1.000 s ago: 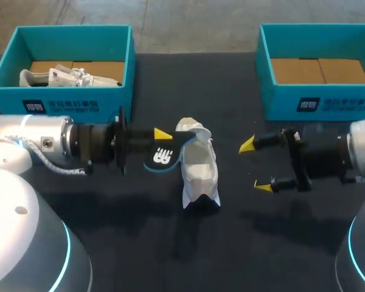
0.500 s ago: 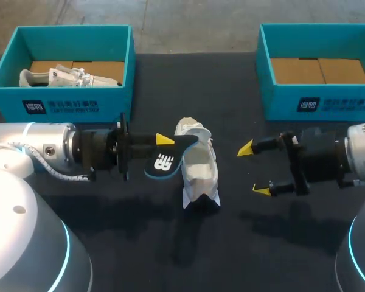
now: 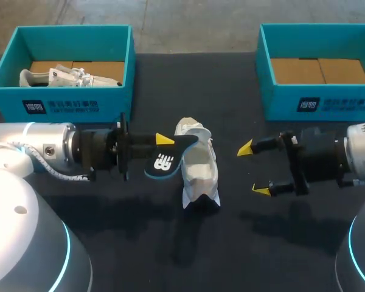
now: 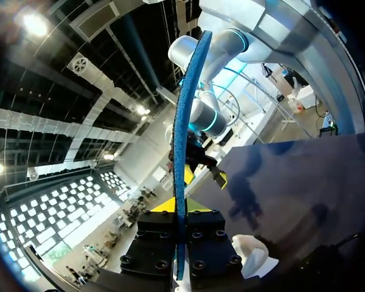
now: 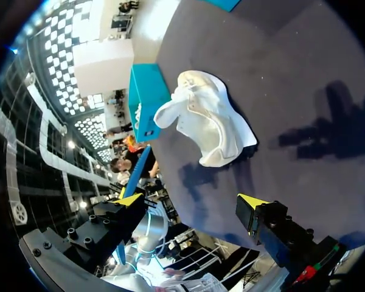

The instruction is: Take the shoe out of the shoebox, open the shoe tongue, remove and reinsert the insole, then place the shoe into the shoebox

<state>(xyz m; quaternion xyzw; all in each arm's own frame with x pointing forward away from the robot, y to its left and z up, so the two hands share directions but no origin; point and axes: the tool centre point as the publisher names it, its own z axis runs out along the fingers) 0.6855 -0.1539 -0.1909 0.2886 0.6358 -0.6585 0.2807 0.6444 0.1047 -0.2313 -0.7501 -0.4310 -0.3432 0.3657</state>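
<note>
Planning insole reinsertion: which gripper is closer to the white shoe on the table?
Left. The left gripper, shut on the insole, sits beside the shoe; the right gripper hangs open, farther off.

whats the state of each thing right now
left gripper: shut on the insole
right gripper: open, holding nothing
insole: out of the shoe
shoe: lying on the table
left shoebox: open, another shoe inside
right shoebox: open, cardboard floor showing
</note>
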